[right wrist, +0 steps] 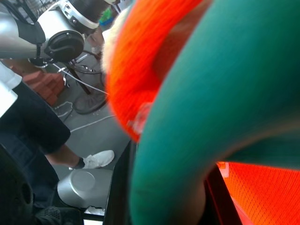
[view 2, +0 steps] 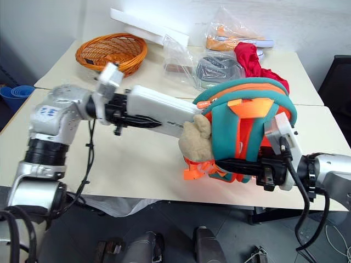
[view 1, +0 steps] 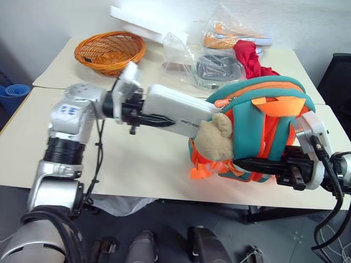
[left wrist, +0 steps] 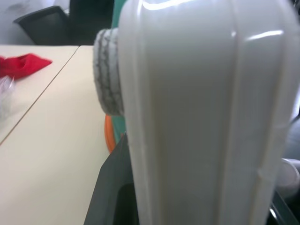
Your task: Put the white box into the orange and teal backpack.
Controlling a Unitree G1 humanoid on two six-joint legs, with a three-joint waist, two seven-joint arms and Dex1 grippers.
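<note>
Orange-and-teal fabric nearest: the orange and teal backpack (view 1: 258,129) hangs above the table's (view 1: 142,164) front edge, the right gripper (view 1: 247,164) clamped tight on its lower trim (tan plush toy (view 1: 215,137) dangling at its front). The left gripper (view 1: 159,119) grips the white box (view 1: 175,112), far end at the bag's zipper opening. Beyond: wicker basket (view 1: 109,50), plastic bags (view 1: 203,60), red cloth (view 1: 249,57).

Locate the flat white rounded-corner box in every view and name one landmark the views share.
Left eye view: flat white rounded-corner box, centre, left of the backpack.
Right eye view: box, centre-left.
Left wrist view: box across the middle and right.
Right wrist view: no box that I can make out.
Shared landmark: small rounded orange and teal backpack.
</note>
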